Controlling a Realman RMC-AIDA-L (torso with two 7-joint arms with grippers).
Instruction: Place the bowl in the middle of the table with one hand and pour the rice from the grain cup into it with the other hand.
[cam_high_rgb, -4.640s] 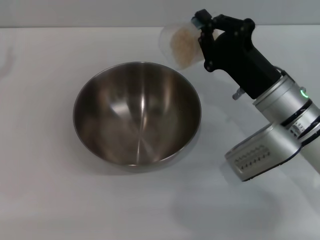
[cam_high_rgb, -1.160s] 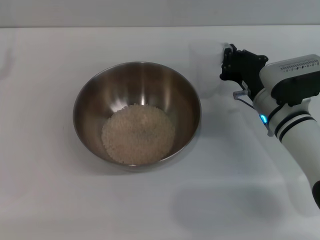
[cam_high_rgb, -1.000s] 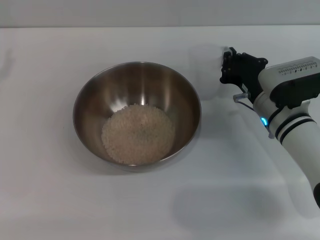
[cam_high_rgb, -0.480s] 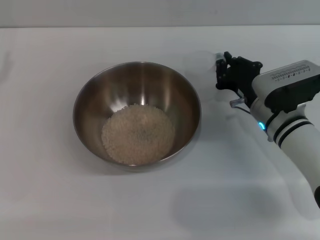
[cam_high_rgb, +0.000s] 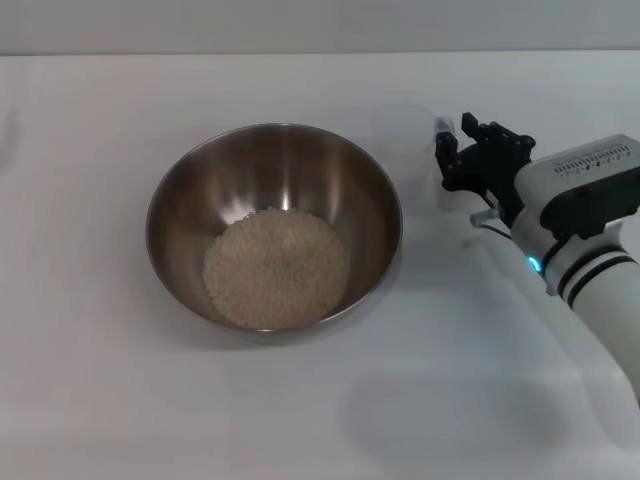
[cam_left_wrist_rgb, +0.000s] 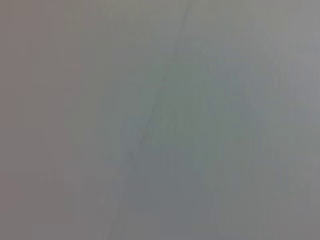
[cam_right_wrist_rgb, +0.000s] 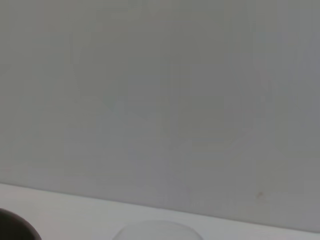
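Rice (cam_high_rgb: 277, 266), a loose mass of pale beige grains, is lying in the bottom of the large round stainless-steel bowl (cam_high_rgb: 180, 190), which is sitting mouth-up at centre frame on the plain white table (cam_high_rgb: 100, 400). Upper right of the bowl, the small translucent plastic grain cup (cam_high_rgb: 407, 140) is standing upright, its long axis vertical. The black right gripper (cam_high_rgb: 452, 152) is reaching in from the right edge, meeting the cup's side; its fingers are opening, not clamping. The left gripper is out of view.
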